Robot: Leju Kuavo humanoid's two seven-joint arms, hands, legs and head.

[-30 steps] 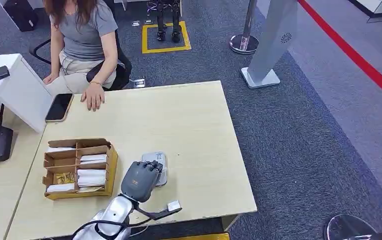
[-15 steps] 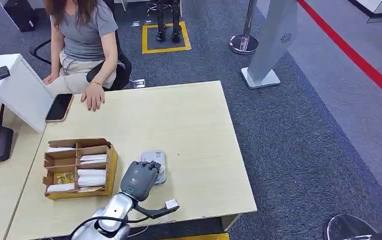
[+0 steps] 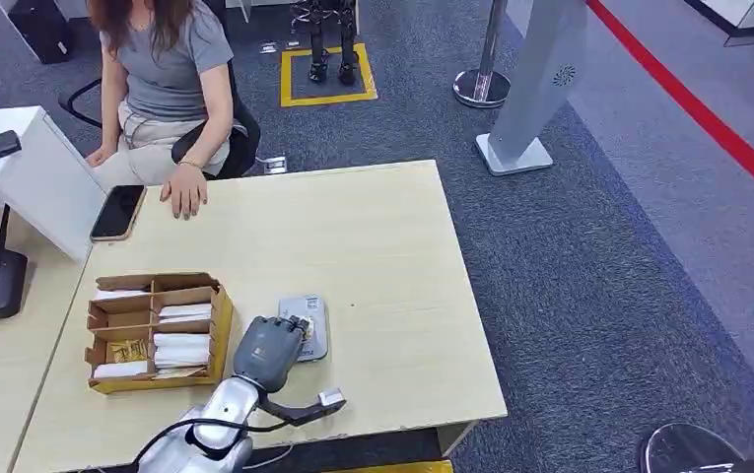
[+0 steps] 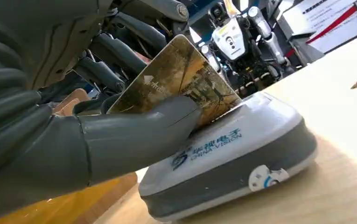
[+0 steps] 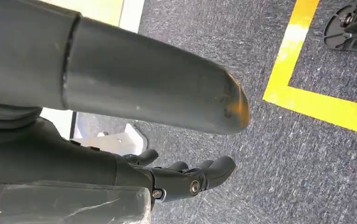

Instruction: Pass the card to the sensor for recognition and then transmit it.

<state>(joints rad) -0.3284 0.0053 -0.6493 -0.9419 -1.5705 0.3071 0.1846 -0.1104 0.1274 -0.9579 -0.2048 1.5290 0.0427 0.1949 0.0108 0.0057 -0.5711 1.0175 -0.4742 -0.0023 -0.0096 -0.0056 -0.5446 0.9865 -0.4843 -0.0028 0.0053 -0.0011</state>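
Left wrist view is showing the left hand (image 4: 73,135) pinching a gold-brown card (image 4: 178,79) between its thick grey thumb and the darker fingers (image 4: 115,51) behind it, the card tilting with its lower edge touching the top of the white and grey sensor (image 4: 232,168) just beyond the thumb tip. From the head view, the left hand (image 3: 266,350) is hovering over the near edge of the sensor (image 3: 308,325), which is lying flat on the wooden table (image 3: 382,256). Just beside the hand, on its outer side, a cardboard box (image 3: 156,330) with compartments is holding white packets. Well beyond the hand, across the table, a seated person (image 3: 161,69) is resting a hand on the tabletop next to a phone (image 3: 116,212). Right wrist view is showing the right hand (image 5: 185,179) hanging above grey carpet, fingers loosely curled and holding nothing.
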